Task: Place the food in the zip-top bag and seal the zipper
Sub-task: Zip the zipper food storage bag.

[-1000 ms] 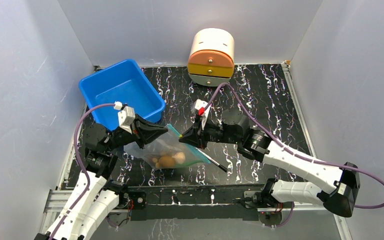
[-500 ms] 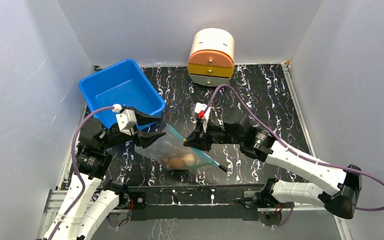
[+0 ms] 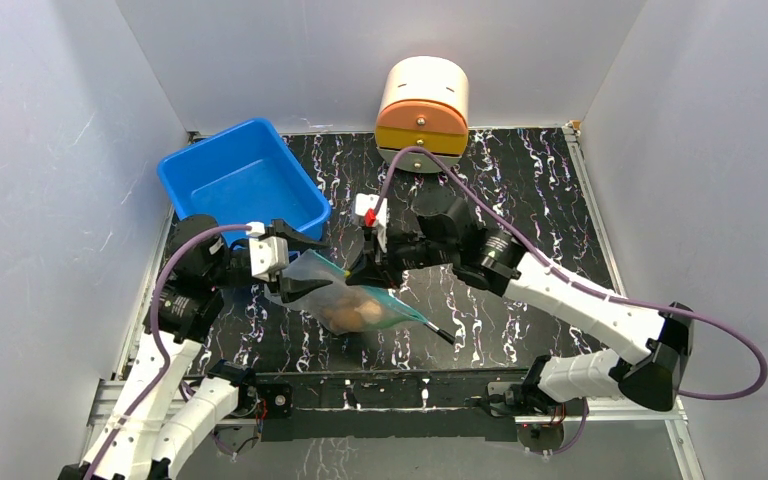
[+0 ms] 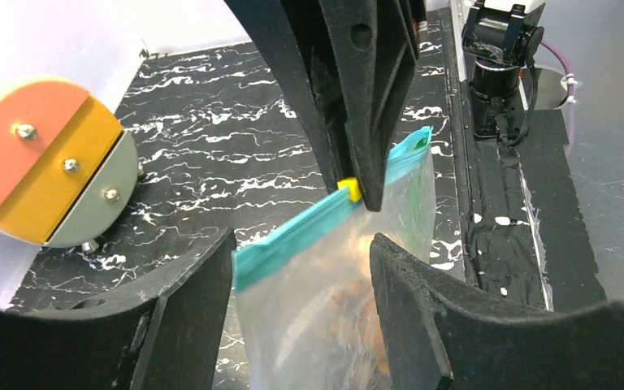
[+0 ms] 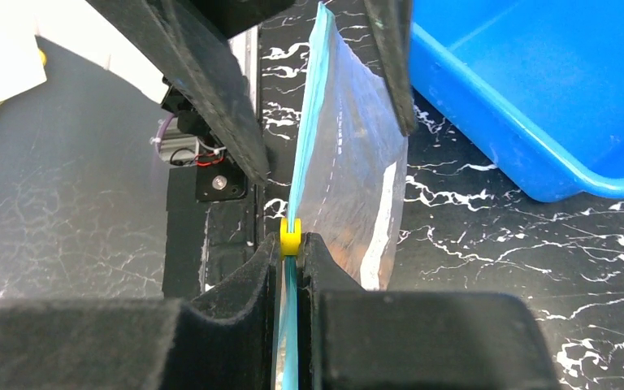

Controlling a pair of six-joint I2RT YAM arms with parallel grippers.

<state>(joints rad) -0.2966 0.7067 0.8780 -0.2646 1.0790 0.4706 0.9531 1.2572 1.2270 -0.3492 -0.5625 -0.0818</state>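
Note:
The clear zip-top bag (image 3: 332, 288) hangs low over the black marbled table between my two grippers, with brown and tan food (image 3: 352, 312) bunched in its bottom. My right gripper (image 5: 291, 248) is shut on the teal zipper (image 5: 302, 154), right behind a small yellow slider (image 5: 290, 236). In the left wrist view my left gripper (image 4: 301, 280) stands open, and its fingers (image 4: 191, 301) straddle the bag's end without pinching it. The zipper (image 4: 305, 231) and slider (image 4: 348, 189) run up from there to the right gripper's black fingers (image 4: 349, 97). Food shows faintly through the plastic (image 4: 349, 325).
A blue tray (image 3: 245, 185) stands at the back left, just behind the left gripper. A round orange, yellow and grey drawer unit (image 3: 422, 115) sits against the back wall. A thin black pen (image 3: 428, 327) lies on the table beside the bag's right end.
My left gripper has opened and let go of the bag's end. The right gripper, still shut on the zipper, has slid left toward it, and the bag has shifted left.

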